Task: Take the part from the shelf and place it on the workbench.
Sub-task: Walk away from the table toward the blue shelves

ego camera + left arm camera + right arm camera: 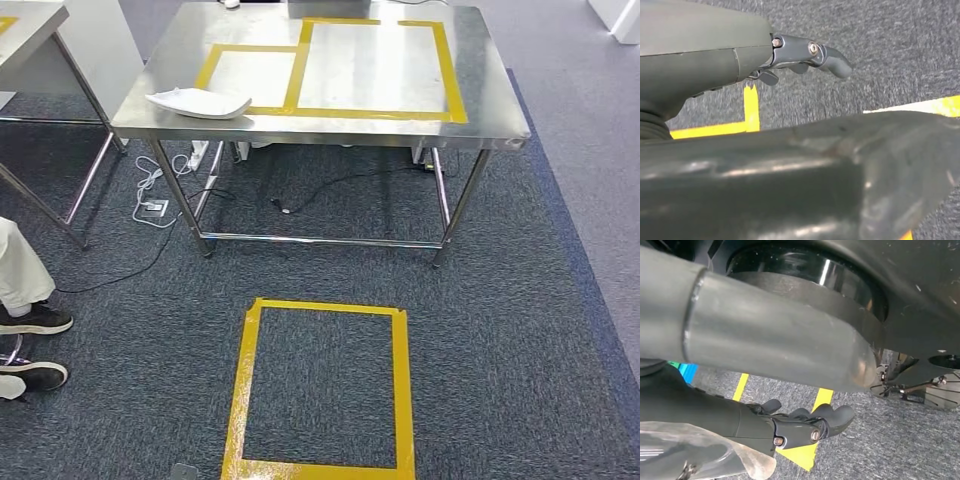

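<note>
Head view: a stainless-steel workbench (483,90) with a brushed, reflective top and tubular legs stands on dark grey-blue looped carpet (513,330). Two adjoining rectangles of yellow tape (302,62) are marked on the benchtop. The task's thing, a flat, white, slightly curved moulded part (199,102), lies on the bench near its front left corner, just beside the smaller taped rectangle and overlapping that rectangle's front corner. A yellow tape square (324,385) is marked on the carpet in front of the bench. Cables and a white power strip (198,152) lie under the bench. A second steel table (34,30) stands at far left, and a person's pale trouser leg and dark shoes (34,345) show at the left edge.

Left wrist view: the left hand (806,55), grey with dark, smooth fingers, hangs above the carpet and yellow tape; the fingers are extended, slightly bent at the tips, and hold nothing.

Right wrist view: the right hand (802,425) hangs likewise above carpet and tape, its dark fingers loosely curved and grasping nothing, the thick grey thumb (776,340) lying apart from them.
</note>
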